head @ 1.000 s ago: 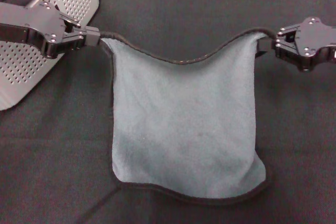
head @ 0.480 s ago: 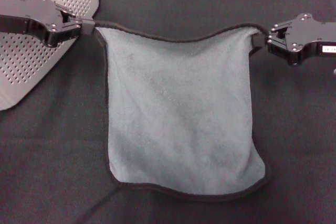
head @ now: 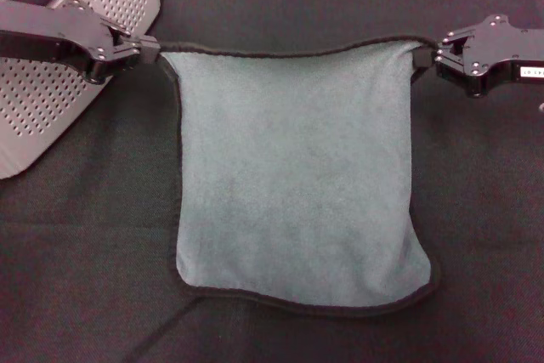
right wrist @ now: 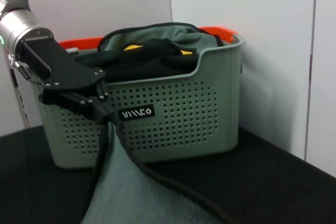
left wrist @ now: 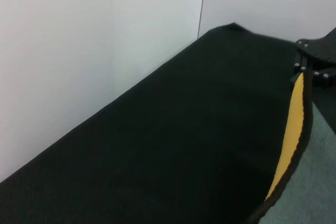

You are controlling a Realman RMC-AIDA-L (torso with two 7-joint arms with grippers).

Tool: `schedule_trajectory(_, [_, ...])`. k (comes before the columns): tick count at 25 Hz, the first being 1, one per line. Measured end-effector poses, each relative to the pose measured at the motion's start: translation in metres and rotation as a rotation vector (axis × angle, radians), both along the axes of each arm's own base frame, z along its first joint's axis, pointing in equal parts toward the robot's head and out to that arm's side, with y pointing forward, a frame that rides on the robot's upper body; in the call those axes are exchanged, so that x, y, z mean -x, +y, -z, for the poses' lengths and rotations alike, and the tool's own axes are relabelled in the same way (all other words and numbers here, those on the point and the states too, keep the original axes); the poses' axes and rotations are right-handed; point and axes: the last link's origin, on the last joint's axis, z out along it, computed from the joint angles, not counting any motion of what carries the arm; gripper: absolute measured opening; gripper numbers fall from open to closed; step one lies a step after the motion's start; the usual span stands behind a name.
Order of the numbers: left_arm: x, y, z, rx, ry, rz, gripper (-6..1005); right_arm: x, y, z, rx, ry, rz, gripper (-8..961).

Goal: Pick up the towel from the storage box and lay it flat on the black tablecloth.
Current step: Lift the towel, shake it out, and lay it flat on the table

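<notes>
The grey-teal towel [head: 297, 167] with a black stitched border is spread over the black tablecloth [head: 85, 235], its far edge pulled nearly straight between both grippers. My left gripper [head: 151, 45] is shut on the towel's far left corner, beside the storage box [head: 51, 116]. My right gripper [head: 422, 56] is shut on the far right corner. The right wrist view shows the towel [right wrist: 142, 198], the left gripper [right wrist: 107, 114] and the grey perforated box [right wrist: 173, 124] with more cloths inside. The left wrist view shows the towel's edge [left wrist: 310, 182] with a yellow underside and the right gripper [left wrist: 307, 72].
The storage box stands at the far left of the tablecloth, close behind my left arm. White walls border the table's far side [left wrist: 79, 51]. Bare black tablecloth lies on both sides of the towel and in front of it.
Both grippers have moved farther away and apart, pulling the towel's sagging far edge taut and nearly straight. The towel's near edge has slid a little away from me.
</notes>
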Motion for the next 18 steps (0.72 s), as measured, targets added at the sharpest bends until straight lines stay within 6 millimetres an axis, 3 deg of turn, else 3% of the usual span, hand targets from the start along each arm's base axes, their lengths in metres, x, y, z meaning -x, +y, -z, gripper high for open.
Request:
schedule_trajectory(10, [-0.005, 0.01, 0.006, -0.065, 0.05, 0.004, 28, 0.001, 0.01, 0.012, -0.011, -0.107, 0.002, 16])
schedule_trajectory(18, [0.0, 0.016, 0.005, -0.114, 0.078, -0.018, 28, 0.012, 0.022, 0.027, -0.028, -0.197, -0.028, 17])
